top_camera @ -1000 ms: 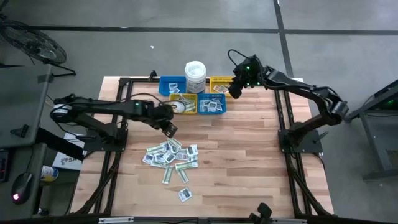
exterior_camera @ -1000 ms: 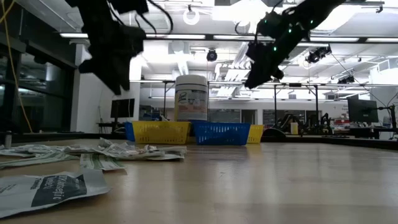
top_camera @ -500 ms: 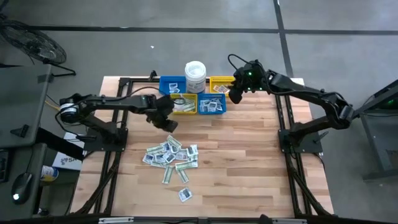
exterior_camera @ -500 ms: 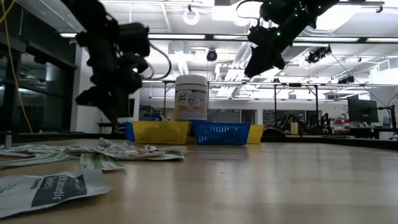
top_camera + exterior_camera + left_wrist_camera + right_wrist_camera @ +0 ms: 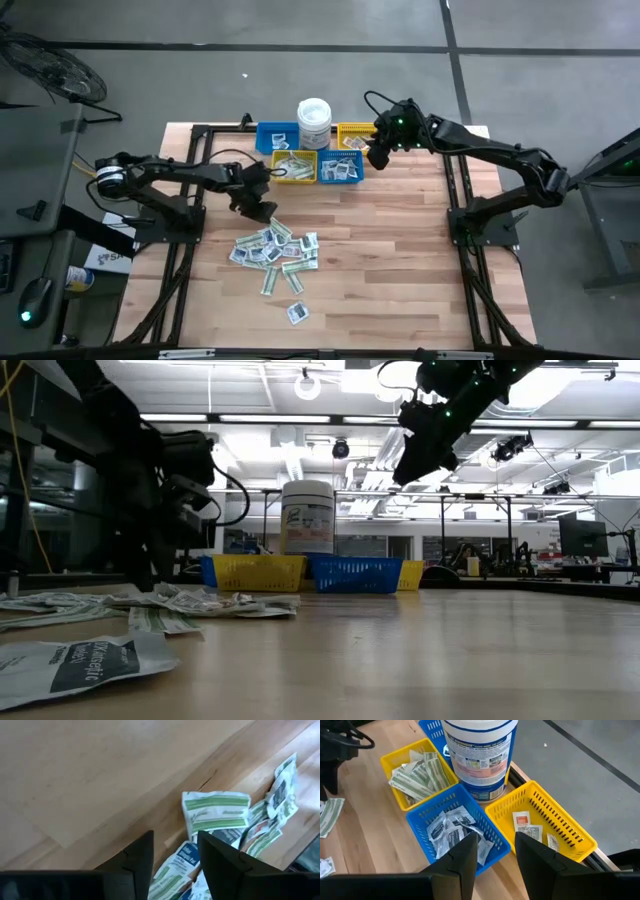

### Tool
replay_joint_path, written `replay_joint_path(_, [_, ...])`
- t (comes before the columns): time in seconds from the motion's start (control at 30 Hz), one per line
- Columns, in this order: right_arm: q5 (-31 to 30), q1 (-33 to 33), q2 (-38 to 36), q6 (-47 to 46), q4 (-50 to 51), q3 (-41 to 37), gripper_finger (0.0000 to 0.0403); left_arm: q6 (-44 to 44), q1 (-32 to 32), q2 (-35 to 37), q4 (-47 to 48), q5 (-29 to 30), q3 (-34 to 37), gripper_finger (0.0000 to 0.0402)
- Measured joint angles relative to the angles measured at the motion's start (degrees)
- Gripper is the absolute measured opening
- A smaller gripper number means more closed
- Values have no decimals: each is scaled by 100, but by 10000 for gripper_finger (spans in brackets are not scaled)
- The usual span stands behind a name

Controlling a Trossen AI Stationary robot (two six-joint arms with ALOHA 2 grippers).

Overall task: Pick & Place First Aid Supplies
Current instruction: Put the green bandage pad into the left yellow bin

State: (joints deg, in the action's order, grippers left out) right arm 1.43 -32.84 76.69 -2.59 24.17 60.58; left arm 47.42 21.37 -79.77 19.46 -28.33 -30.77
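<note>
We see the packets [image 5: 275, 252] heaped on the tabletop [image 5: 400, 260], well short of the bins [image 5: 318, 155]. Our left gripper [image 5: 262, 211] hangs just above the pile's far edge, its fingers [image 5: 135, 862] parted and empty. Our right gripper [image 5: 378, 158] hovers over the bins beside the white tub [image 5: 314, 122], fingers [image 5: 461, 860] likewise apart, holding nothing.

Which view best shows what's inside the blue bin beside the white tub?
The right wrist view: it looks down into the blue bin, showing white packets. The high view shows it small; the low view shows only its side wall; the left wrist view misses it.
</note>
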Motion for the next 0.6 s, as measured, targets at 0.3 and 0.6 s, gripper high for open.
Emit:
replay_joint_path(0.3, [2, 2, 2, -25, 1, 0, 126, 198, 5, 15, -1103, -273, 504, 151])
replay_joint_path(0.6, [7, 2, 2, -39, 1, 0, 126, 350, 0, -69, -1330, -225, 513, 151])
